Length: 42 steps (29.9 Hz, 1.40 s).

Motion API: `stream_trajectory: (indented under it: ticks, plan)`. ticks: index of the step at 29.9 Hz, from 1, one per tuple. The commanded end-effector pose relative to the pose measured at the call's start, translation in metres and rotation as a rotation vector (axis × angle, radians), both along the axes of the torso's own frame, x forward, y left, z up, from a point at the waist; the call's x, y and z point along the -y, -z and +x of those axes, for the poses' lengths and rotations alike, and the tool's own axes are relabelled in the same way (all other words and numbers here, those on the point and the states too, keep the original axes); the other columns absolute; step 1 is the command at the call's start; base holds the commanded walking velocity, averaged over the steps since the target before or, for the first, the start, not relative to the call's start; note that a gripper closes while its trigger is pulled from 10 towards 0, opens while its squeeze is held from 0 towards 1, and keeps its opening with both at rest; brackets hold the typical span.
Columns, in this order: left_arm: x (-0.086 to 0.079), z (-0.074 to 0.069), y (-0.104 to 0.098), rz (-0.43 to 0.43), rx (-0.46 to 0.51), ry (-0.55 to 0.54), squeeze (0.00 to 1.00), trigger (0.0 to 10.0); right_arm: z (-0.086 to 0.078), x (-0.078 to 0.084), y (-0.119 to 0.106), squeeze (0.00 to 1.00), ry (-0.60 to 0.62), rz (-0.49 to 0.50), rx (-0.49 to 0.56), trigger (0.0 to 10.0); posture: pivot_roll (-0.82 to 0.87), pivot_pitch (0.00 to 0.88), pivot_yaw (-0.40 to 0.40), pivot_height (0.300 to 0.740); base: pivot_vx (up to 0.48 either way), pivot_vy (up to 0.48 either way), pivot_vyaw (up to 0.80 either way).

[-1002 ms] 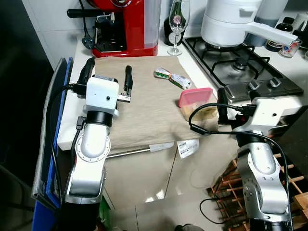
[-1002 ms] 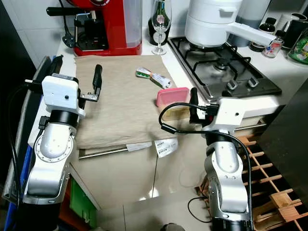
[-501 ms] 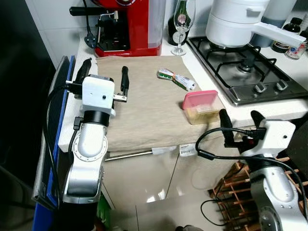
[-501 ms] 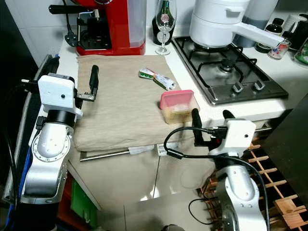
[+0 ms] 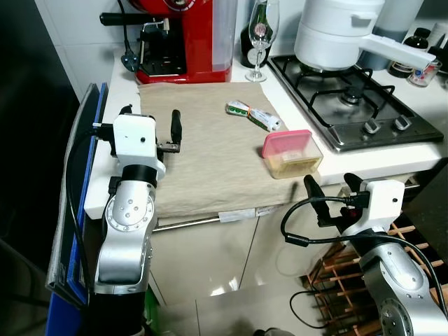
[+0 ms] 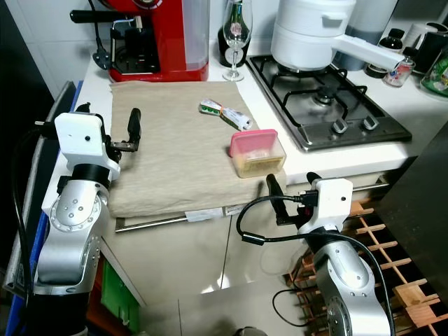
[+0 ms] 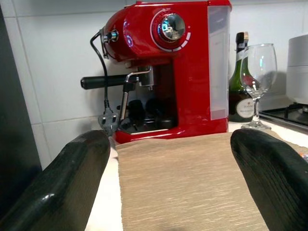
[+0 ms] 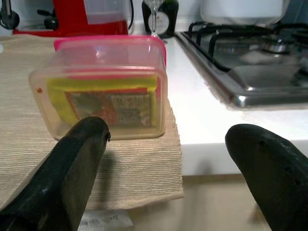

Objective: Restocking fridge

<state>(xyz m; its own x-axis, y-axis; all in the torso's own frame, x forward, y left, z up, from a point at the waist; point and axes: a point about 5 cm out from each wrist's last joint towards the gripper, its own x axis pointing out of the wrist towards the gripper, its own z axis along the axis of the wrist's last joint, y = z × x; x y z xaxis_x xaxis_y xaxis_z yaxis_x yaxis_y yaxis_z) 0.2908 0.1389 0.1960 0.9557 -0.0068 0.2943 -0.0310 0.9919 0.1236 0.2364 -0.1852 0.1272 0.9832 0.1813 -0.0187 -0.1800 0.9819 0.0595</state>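
Left gripper (image 5: 150, 124): up at the counter's left edge, fingers spread wide with nothing between them, aimed across the beige cloth (image 5: 203, 147) at the red coffee machine (image 7: 168, 67).
Wine glass (image 7: 258, 82): standing just beside that machine, with a dark bottle (image 7: 240, 82) behind it.
Wrapped packet (image 5: 253, 115): lying loose on the cloth, between the glass and the tub.
Pink-lidded tub (image 5: 291, 153): here's the likely item to restock, sitting on the cloth's right front corner, close to the counter edge, untouched.
Right gripper (image 8: 168, 159): held level just off the counter edge in front of the tub, fingers parted and empty, the tub framed beyond them.
Hob (image 5: 346, 105): right of the tub, with a big white pot (image 5: 336, 31) on it.
Risk one: coming in level from the front, a finger could knock the counter edge or snag the overhanging cloth, dragging tub and packet.
Risk two: a grip only on the lid might pop it off, spilling the contents.
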Motion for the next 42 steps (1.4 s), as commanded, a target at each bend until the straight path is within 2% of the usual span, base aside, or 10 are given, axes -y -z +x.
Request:
stream_trajectory:
  ticks: [1,6,14,19,27,28,36,37,38,42]
  plan:
    - [0.004,-0.002,-0.002,0.004,0.012,0.019,0.0,10.0,0.007,-0.005,-0.002,0.2,-0.019,0.004,0.014,10.0,-0.08,0.0,-0.008,0.74,0.0,0.0,0.0]
    - [0.004,-0.001,-0.005,0.013,0.016,0.019,0.0,10.0,0.022,-0.017,-0.011,0.2,-0.048,-0.005,0.074,10.0,-0.08,0.0,-0.01,0.74,0.0,0.0,0.0]
    - [0.008,0.004,-0.006,0.006,0.016,0.028,0.0,10.0,0.07,-0.049,-0.034,0.2,-0.079,-0.072,0.219,10.0,-0.07,0.0,-0.007,0.74,0.0,0.0,0.0]
    - [0.008,0.006,-0.008,0.007,0.025,0.026,0.0,10.0,0.084,-0.05,-0.055,0.2,-0.023,-0.079,0.317,10.0,-0.07,0.0,-0.006,0.74,0.0,0.0,0.0]
    - [0.009,0.007,-0.007,0.011,0.019,0.037,0.0,10.0,0.076,-0.042,-0.077,0.2,0.052,-0.05,0.424,10.0,-0.07,0.0,-0.002,0.74,0.0,0.0,0.0]
    - [0.009,0.007,-0.007,0.014,0.02,0.039,0.0,10.0,0.068,-0.032,-0.081,0.2,0.083,-0.043,0.446,10.0,-0.08,0.0,-0.002,0.74,0.0,0.0,0.0]
    - [0.009,0.006,-0.006,0.017,0.012,0.045,0.0,10.0,0.039,-0.007,-0.061,0.2,0.088,-0.034,0.329,10.0,-0.11,0.0,-0.004,0.74,0.0,0.0,0.0]
    - [0.009,0.006,-0.006,0.017,0.012,0.047,0.0,10.0,0.037,-0.002,-0.057,0.2,0.095,-0.036,0.301,10.0,-0.11,0.0,-0.004,0.74,0.0,0.0,0.0]
    - [0.01,0.007,-0.007,0.018,0.018,0.05,0.0,10.0,0.035,0.012,-0.051,0.2,0.143,-0.06,0.267,10.0,-0.11,0.0,-0.003,0.74,0.0,0.0,0.0]
    - [0.009,0.009,-0.008,0.019,0.022,0.046,0.0,10.0,0.037,0.02,-0.051,0.2,0.188,-0.094,0.268,10.0,-0.12,0.0,0.004,0.74,0.0,0.0,0.0]
